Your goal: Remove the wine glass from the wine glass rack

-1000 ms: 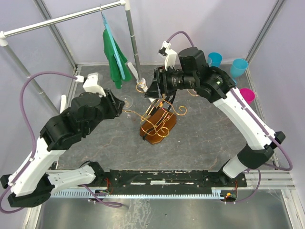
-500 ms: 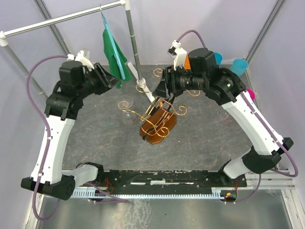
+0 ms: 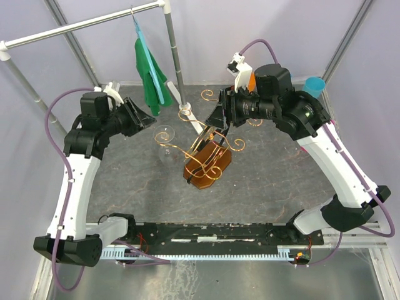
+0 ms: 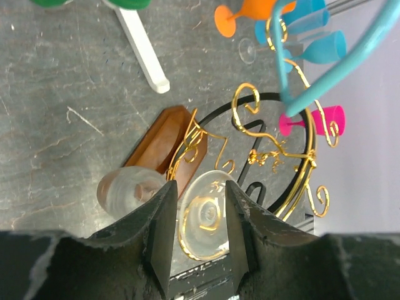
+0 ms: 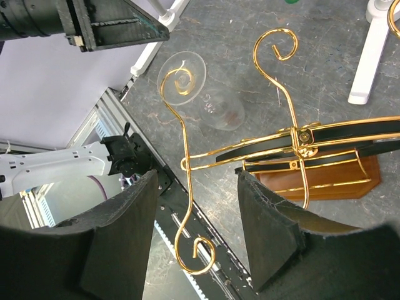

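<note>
On the dark grey table (image 3: pixel 125 187), a grey clothes rail (image 3: pixel 81 24) crosses the 11 o'clock corner, and a green cloth (image 3: pixel 149 78) hangs from it. The wine glass rack (image 3: pixel 201 164) stands at the table's centre on its amber base, its gold scroll arms spread. The left gripper (image 3: pixel 149 119) hangs at the rack's 10 o'clock with its fingers spread, holding nothing. Its wrist view looks between them toward the glass. The right gripper (image 3: pixel 215 120) hovers over the rack's 12 o'clock side, its fingers also apart and empty. The wine glass (image 3: pixel 166 142) is on the rack, its foot caught in the scroll arm reaching toward 9 o'clock. A blue cup (image 3: pixel 314 86) stands at 2 o'clock, and an orange goblet (image 4: pixel 250 12) stands near it.
</note>
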Available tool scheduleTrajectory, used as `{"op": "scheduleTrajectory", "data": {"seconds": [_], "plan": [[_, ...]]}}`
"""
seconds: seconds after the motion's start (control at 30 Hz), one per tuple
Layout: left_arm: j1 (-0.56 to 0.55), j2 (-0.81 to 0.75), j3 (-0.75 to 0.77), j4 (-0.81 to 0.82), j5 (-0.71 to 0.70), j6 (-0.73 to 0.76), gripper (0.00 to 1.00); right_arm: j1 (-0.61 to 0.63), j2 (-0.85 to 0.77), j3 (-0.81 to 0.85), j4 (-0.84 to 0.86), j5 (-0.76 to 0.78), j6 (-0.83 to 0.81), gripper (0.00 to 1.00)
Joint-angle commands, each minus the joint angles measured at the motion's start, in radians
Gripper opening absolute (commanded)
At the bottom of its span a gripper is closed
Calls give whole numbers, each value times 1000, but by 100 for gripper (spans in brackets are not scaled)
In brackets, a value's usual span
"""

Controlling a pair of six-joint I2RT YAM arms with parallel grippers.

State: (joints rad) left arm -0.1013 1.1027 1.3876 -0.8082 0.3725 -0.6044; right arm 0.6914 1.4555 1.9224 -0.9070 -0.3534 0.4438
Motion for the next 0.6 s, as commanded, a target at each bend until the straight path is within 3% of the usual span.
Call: {"op": "scheduleTrajectory", "data": {"seconds": [0.0,0.57], "plan": [[15,-28,-33,60,72,28,43,-8,-29,0,23,13,-15,62],[29,-61,-185,187,211,-46,38,-28,-49,-5,17,21,-17,62]]}}
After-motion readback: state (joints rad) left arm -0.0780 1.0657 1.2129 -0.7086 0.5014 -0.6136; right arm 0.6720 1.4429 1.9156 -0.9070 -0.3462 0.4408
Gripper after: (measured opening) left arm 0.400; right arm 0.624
